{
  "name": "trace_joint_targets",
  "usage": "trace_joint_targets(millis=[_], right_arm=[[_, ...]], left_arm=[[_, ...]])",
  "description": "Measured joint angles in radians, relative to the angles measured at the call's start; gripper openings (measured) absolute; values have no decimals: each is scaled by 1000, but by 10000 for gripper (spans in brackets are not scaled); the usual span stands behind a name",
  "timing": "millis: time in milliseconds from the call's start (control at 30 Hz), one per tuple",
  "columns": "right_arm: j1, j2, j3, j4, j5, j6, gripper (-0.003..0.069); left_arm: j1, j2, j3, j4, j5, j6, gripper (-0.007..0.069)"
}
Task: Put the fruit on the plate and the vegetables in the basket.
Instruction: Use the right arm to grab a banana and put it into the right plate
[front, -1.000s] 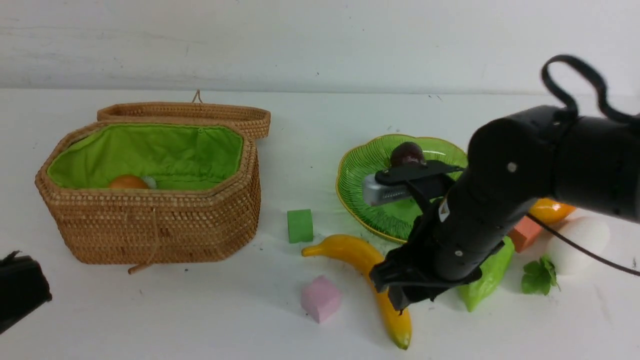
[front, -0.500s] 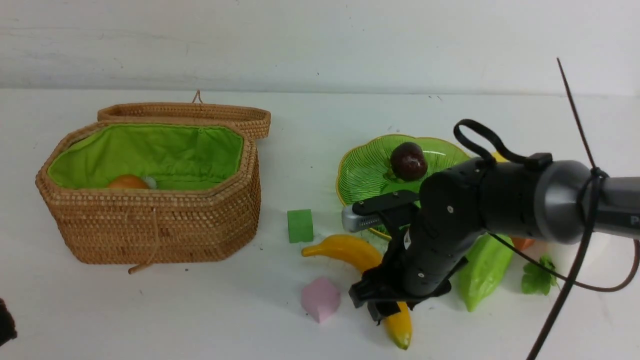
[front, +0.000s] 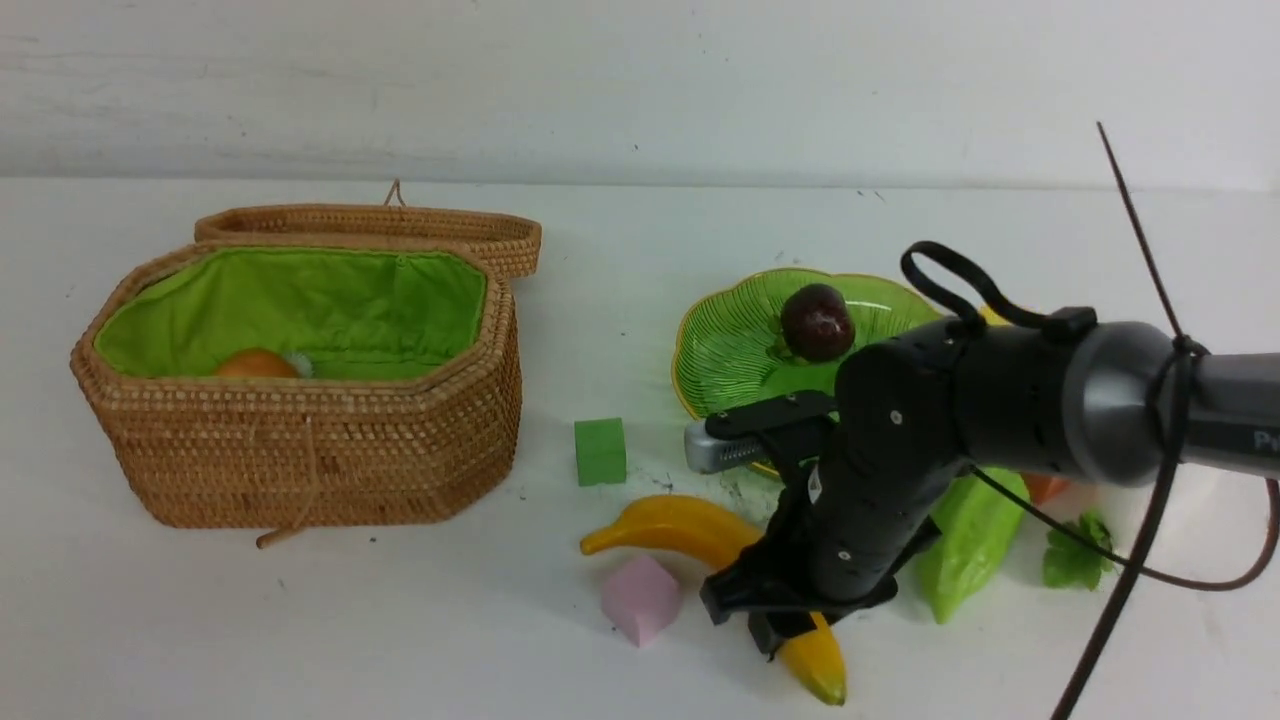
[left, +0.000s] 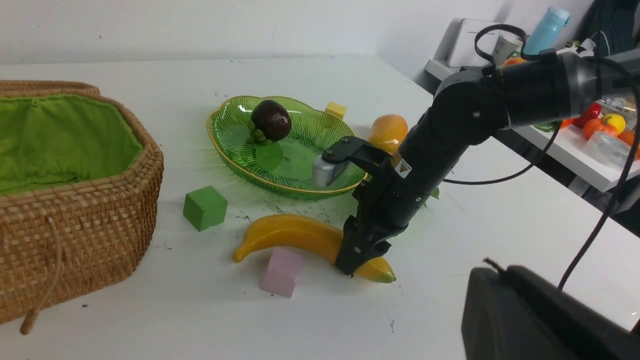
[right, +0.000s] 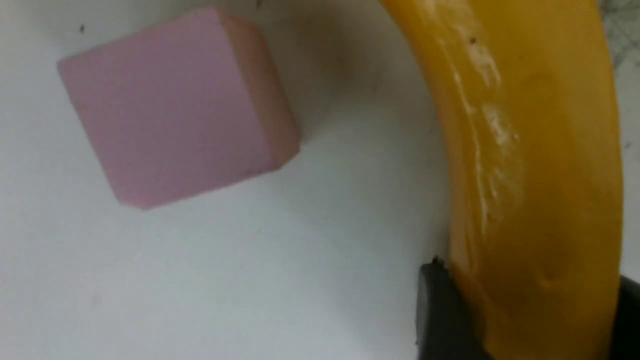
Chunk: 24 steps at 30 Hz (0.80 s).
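Note:
The yellow banana (front: 680, 525) lies on the table in front of the green plate (front: 730, 350). My right gripper (front: 785, 630) is down on the banana's near half and shut on it. In the right wrist view its black fingers (right: 440, 310) press both sides of the banana (right: 540, 150). The dark mangosteen (front: 817, 322) sits on the plate. The mango (left: 388, 132) rests right of the plate. A light-green ridged piece (front: 965, 545) lies right of the arm. The basket (front: 300, 450) stands open at left with the potato (front: 255, 365) inside. My left gripper (left: 550, 320) hangs shut, clear of everything.
A pink cube (front: 640, 598) almost touches the banana's inner curve. A green cube (front: 600, 452) sits between basket and plate. A yellow cube (left: 335, 110) lies behind the plate. A green leaf tuft (front: 1075, 550) shows right of the arm, which hides the radish.
My right gripper dropped onto the banana and its jaws narrowed on it. The banana swung, stem end towards the front. The left gripper left the front view.

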Motion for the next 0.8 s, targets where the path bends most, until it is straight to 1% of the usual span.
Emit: trace_joint_targets(millis=[133,233,267,367,400,433,500,600,800], right_arm=[[-2,-116,-24,-5,51,29,316],[-47,-194,-71,-38,27,93,316],[-74,-205,-92,-54,10,120,316],[-223,-194,-148,-107,-66,232,316],[-232,-191,-150,-109,-66,232,316],[-304,-154,-168,-118,-96,282,316],[-378,-87,-182,-116,-118,327,316],[-419,-17,-198,-100,-134,350,316],[-425,68,-219,-36,-214,356,320]], left_arm=[[0,0,0,0,-1,0,-13],[0,0,0,0,-2,11,-11],[0,0,0,0,-5,17,-10],[0,0,0,1,-20,24,-10],[0,0,0,1,-20,25,-10],[0,0,0,1,-21,25,-10],[0,0,0,1,-20,26,-10],[0,0,0,1,-19,27,-8],[0,0,0,1,-19,27,-3]])
